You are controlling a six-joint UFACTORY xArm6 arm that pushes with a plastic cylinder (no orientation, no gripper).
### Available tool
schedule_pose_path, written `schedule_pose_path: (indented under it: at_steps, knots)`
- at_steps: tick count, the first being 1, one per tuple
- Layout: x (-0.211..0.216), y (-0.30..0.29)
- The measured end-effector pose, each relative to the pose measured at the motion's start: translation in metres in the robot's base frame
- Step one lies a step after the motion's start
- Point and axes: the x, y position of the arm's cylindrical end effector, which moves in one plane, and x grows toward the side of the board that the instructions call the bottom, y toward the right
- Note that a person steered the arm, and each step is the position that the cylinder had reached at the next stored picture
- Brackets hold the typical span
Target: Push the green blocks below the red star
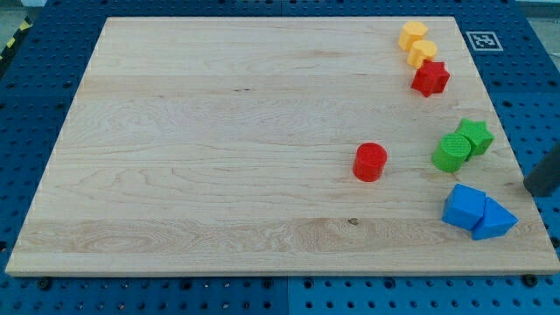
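My tip (530, 189) sits at the view's right edge, off the counter (219, 140), right of the touching green star (476, 135) and green cylinder (451, 152). Both lie below the red star (430, 78). Two touching blue blocks (477, 213) lie below them, a red cylinder (370, 162) to their left, and two yellow blocks (417, 44) above the red star.

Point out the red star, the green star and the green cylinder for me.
red star (430, 78): camera view, top face centre.
green star (475, 135): camera view, top face.
green cylinder (451, 151): camera view, round top face.
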Motion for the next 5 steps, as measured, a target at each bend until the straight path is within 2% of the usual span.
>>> schedule_pose_path:
  at_steps: [3, 5]
  knots:
    - [-0.035, -0.032]
    - [-0.037, -0.067]
